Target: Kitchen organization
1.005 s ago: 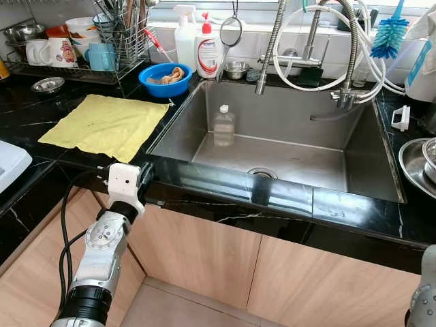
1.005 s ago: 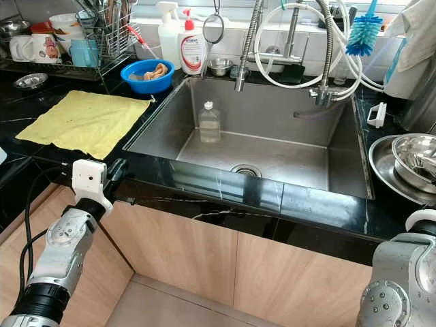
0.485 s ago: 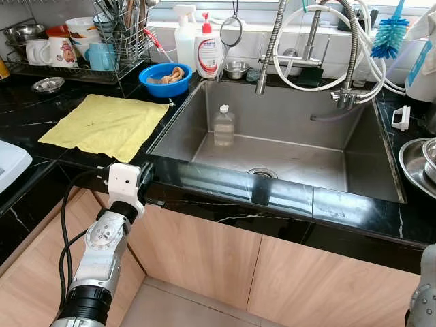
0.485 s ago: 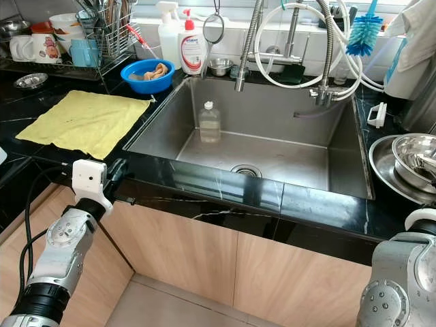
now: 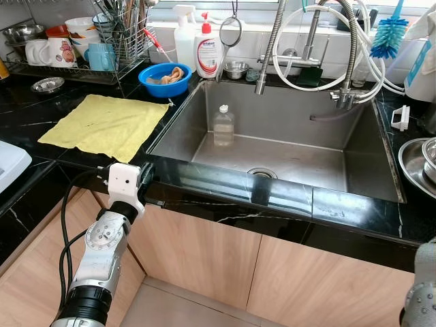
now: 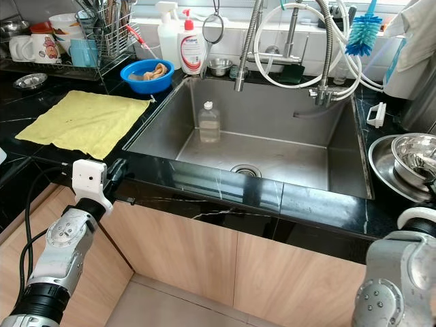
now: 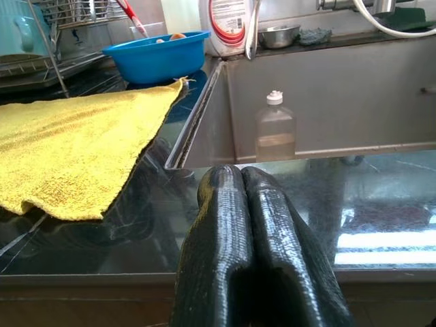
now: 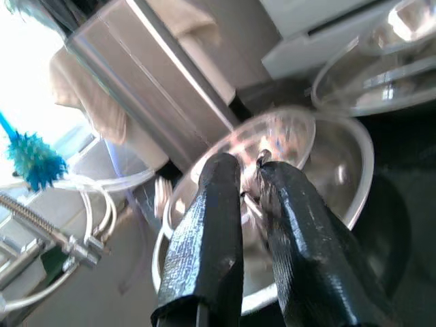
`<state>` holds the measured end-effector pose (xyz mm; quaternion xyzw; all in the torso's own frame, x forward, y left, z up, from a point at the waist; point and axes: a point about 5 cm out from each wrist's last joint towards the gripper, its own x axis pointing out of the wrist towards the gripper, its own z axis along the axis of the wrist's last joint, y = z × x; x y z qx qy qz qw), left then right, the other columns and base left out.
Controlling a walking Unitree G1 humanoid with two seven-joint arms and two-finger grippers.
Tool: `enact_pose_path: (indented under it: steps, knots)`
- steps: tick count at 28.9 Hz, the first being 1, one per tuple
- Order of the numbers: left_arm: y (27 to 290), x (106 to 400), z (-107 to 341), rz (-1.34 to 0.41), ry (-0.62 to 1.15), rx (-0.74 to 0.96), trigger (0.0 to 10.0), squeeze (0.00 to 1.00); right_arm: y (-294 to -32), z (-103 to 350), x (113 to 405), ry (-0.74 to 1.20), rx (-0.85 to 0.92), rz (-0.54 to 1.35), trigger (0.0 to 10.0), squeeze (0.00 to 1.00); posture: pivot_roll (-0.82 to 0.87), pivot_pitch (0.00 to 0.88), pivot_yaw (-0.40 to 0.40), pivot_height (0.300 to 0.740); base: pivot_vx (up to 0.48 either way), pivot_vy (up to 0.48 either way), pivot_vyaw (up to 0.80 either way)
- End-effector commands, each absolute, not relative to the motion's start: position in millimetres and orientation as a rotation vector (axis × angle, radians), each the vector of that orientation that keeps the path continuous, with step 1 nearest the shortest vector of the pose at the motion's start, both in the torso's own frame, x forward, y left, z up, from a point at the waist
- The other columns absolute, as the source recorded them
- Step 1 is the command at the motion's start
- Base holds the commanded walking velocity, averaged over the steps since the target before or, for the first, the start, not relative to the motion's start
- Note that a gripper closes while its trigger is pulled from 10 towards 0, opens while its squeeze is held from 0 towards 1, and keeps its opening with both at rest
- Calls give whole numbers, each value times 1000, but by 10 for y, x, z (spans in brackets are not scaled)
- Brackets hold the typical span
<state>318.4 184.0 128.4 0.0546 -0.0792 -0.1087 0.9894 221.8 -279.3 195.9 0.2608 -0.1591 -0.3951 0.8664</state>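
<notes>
Your left gripper (image 7: 242, 178) waits at the surface edge with its fingers pressed together; your right gripper (image 8: 248, 174) hangs over a steel bowl (image 8: 340, 160), fingers a narrow gap apart with a small metal piece between the tips.

Your left wrist view looks past the yellow cloth (image 7: 65, 146) to the clear bottle (image 7: 275, 129) standing upright in the sink (image 5: 286, 160). The eye views add the blue bowl (image 5: 164, 78) and dish rack (image 5: 102, 48) behind. Since a second ago your right arm has edged slightly inward; nothing else has moved.
</notes>
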Motion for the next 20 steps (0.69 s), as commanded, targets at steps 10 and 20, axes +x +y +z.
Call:
enact_pose_path:
  steps: [10, 20]
  knots:
    - [1876, 3194, 1297, -210, -160, 116, 10000, 0, -2752, 2058, 2247, -365, 585, -806, 10000, 0, -35, 0, 41, 740, 0, 0, 0]
    - [1874, 3193, 1294, -212, -158, 122, 10000, 0, -2806, 2161, 2238, -421, 581, -804, 10000, 0, -34, 0, 42, 740, 0, 0, 0]
